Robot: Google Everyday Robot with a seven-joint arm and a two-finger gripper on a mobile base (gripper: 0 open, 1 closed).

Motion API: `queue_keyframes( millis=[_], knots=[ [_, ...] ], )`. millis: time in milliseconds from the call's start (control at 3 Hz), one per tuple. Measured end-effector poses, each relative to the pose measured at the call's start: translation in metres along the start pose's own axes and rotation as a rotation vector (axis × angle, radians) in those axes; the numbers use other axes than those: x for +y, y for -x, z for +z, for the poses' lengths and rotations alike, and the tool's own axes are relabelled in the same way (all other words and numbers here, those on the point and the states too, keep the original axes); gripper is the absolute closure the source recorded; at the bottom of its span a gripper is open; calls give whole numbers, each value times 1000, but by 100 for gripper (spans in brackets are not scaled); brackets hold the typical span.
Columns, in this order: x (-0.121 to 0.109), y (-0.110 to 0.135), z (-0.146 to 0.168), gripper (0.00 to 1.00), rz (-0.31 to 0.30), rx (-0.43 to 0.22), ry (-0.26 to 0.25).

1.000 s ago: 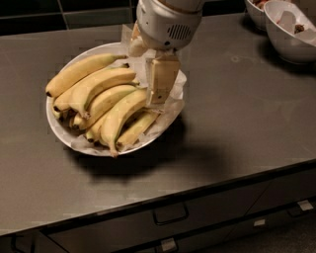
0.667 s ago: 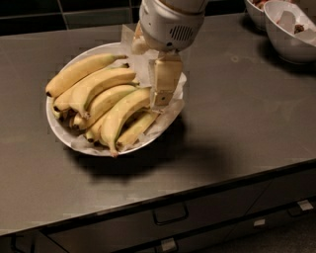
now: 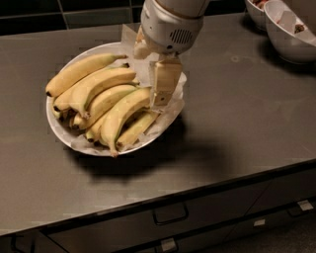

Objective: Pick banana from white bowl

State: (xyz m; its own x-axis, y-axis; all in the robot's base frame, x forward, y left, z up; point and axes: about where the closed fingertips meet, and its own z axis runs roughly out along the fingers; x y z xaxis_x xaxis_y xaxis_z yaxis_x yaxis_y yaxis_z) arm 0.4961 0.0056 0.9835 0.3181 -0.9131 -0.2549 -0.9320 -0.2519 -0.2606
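Note:
The white bowl point(image 3: 59, 129) sits on the dark counter at the left, lined with crumpled white paper and holding several bananas. The banana point(image 3: 121, 114), long, thick and pale yellow with a greenish tinge, lies across the middle of the pile, dark tip toward the front. My gripper point(image 3: 155, 99) reaches down from the white wrist housing point(image 3: 170, 24) over the bowl's right side. Its tip is at the banana's upper right end. The housing hides the rest of the gripper and the bowl's back right rim.
Two smaller white bowls point(image 3: 289, 29) with food stand at the back right corner. The counter's front edge runs above drawers with handles point(image 3: 170, 215). A dark tiled wall point(image 3: 59, 12) lies behind the counter.
The gripper has stayed at the banana's right end, shifting only slightly. The bananas and bowl have not visibly moved.

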Motion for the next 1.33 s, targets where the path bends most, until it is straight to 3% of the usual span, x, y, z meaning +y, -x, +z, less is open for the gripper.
queue_keyframes(
  millis=[333, 667, 1333],
  knots=[
    [-1, -2, 6, 27, 4, -3, 10],
    [-2, -1, 11, 37, 2, -6, 21],
    [-3, 1, 22, 41, 0, -9, 43]
  ],
)
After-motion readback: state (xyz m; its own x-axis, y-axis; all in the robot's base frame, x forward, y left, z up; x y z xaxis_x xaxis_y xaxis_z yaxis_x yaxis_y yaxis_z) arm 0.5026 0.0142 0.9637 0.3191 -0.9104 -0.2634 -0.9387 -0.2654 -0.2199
